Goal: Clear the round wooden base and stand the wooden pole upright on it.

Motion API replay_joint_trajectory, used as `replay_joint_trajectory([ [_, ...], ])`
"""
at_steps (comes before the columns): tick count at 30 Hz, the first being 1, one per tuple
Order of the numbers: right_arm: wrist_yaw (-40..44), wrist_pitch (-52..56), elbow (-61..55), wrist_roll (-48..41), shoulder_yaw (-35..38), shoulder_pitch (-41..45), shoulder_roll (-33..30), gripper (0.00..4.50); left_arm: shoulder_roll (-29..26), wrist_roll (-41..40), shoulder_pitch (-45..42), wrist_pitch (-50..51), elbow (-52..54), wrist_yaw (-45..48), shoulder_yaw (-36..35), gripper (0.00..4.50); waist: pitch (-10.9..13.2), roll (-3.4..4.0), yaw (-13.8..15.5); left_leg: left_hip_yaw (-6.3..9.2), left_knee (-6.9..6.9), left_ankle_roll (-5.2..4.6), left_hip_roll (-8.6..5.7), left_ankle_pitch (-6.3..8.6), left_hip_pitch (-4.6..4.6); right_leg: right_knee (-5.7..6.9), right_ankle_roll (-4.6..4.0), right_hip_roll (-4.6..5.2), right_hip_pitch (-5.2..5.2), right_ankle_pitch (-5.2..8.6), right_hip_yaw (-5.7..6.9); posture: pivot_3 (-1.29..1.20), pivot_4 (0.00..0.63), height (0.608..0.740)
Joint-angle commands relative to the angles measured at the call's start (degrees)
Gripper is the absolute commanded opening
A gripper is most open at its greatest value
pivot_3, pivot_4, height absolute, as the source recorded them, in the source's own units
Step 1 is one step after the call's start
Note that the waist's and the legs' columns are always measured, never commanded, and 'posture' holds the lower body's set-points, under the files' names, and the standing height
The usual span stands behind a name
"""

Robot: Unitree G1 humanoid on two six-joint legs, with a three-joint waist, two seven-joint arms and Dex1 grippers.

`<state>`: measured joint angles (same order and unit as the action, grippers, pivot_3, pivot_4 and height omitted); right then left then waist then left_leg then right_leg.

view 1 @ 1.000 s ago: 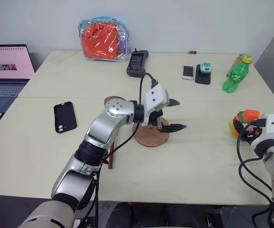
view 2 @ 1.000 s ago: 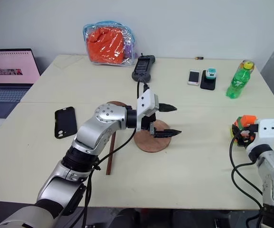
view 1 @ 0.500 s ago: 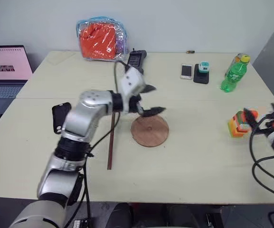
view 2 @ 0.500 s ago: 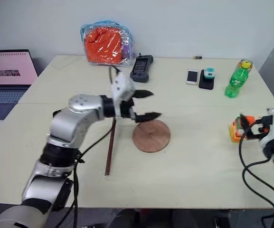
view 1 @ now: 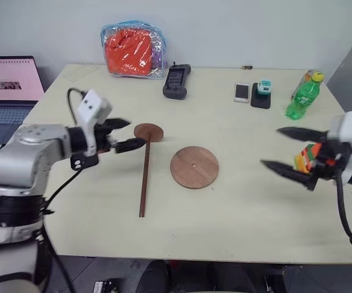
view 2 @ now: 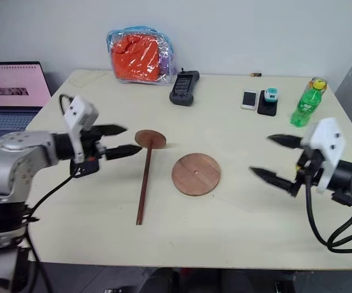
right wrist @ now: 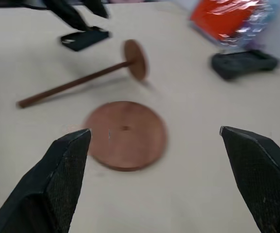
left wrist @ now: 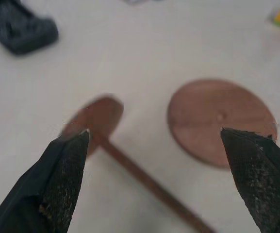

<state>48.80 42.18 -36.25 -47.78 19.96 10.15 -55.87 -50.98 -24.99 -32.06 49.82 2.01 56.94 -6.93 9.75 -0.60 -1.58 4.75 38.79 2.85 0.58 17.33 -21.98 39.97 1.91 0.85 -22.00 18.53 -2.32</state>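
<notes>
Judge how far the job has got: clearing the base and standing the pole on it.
Done: the round wooden base lies bare. In hand: nothing; the left gripper and right gripper are both open and empty. Left: the wooden pole lies flat on the table beside the base, not yet upright.

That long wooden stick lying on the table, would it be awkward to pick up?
Probably a little. The wooden pole looks thin and rigid, so it shouldn't bend, but narrow fingers could slip on it. The small disc at one end likely makes it end-heavy, so gripped mid-length it may tilt. Being round, it might roll in an arc if nudged.
</notes>
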Motion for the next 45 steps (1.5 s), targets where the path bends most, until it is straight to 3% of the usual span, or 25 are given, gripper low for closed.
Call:
replay_joint_trajectory([
  [1,1.8,1.0,-0.6,-3.0,-4.1,4.1,0.0,4.45,-1.5,-1.8,-0.2,4.5,-3.0,0.0,-1.3,4.50,0.0,-0.03,0.3,0.00,0.02,0.00,-0.02,0.00,-0.02,-0.01,0.00,0.03,0.00,0.00,0.01,0.00,0.150,0.740],
  [4,2.1,0.7,-0.7,-3.1,-8.7,7.8,1.6,4.45,-0.9,-2.7,-1.0,9.0,-6.2,-0.9,-0.7,4.50,0.0,-0.05,0.1,-0.03,0.03,0.00,-0.05,0.00,0.00,0.00,0.00,0.07,0.00,0.00,0.04,0.00,0.150,0.740],
  [9,2.8,-0.6,-0.1,-1.2,-12.9,11.5,3.1,4.45,4.9,-4.2,-4.8,14.9,-9.0,-4.8,0.0,4.50,0.1,-0.12,0.2,0.06,0.05,0.00,-0.04,0.00,-0.09,0.00,0.00,0.07,-0.05,0.00,0.09,0.00,0.150,0.740],
  [21,0.4,0.4,-3.7,-1.9,-11.6,8.4,3.1,4.45,12.5,-5.6,-10.9,20.7,-18.1,-9.5,-1.0,4.50,0.1,-0.22,-0.1,0.00,0.06,0.02,-0.04,-0.01,-0.15,0.04,0.00,0.23,-0.17,0.00,0.06,0.00,0.150,0.740],
  [32,-0.5,1.9,-4.8,-3.8,-11.2,9.0,2.2,4.45,11.5,-2.8,-19.1,22.4,-33.0,-1.7,7.6,4.50,0.1,-0.22,-0.1,0.01,0.06,0.03,-0.10,-0.02,-0.15,0.03,0.00,0.19,-0.17,0.00,0.08,0.00,0.150,0.740],
  [41,-1.1,2.9,-5.8,-4.8,-10.9,8.6,1.6,4.45,11.7,-2.8,-20.8,26.6,-36.2,1.4,12.0,4.50,0.1,-0.23,-0.2,0.01,0.06,0.03,-0.08,-0.02,-0.15,0.04,0.01,0.18,-0.19,0.00,0.07,0.00,0.150,0.740],
  [45,-1.6,3.3,-6.3,-5.3,-10.8,8.4,1.6,4.50,11.7,-2.6,-21.2,26.4,-37.2,2.9,12.9,3.81,0.1,-0.23,-0.2,0.01,0.06,0.03,-0.08,-0.02,-0.15,0.04,0.01,0.19,-0.19,0.00,0.07,0.00,0.150,0.740],
])
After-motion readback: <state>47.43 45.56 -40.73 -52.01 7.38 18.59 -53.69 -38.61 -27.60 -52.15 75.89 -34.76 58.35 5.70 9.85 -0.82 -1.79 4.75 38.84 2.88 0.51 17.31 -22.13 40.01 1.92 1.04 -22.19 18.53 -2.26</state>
